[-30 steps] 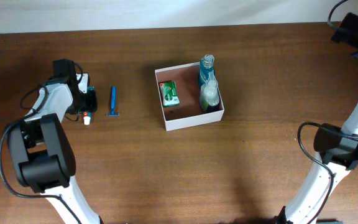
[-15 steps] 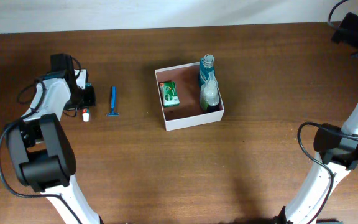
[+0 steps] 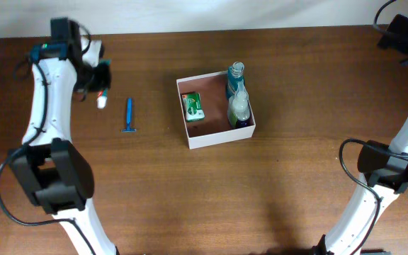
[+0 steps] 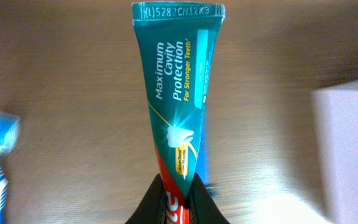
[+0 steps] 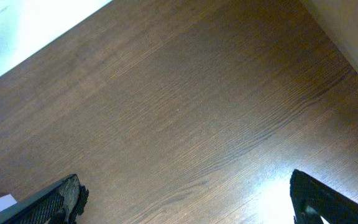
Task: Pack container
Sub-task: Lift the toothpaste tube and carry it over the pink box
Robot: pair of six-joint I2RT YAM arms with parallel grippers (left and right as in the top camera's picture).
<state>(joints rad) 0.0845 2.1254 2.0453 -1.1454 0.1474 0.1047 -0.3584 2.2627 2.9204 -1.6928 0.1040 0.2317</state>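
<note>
Currently the left gripper (image 4: 176, 198) is clamped on the toothpaste tube (image 4: 178, 93) near its cap end; such a narrow pinch might let it swing and catch the container (image 3: 222, 135) wall. The right gripper (image 5: 188, 196) gapes apart.

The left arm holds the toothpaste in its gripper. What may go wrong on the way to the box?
The left gripper pinches the toothpaste tube only at one end, so the long tube may swing or slip. The razor lies between it and the container; a low pass may knock it. The bottles and a green box fill much of the container, so the tube may end on the rim.
</note>
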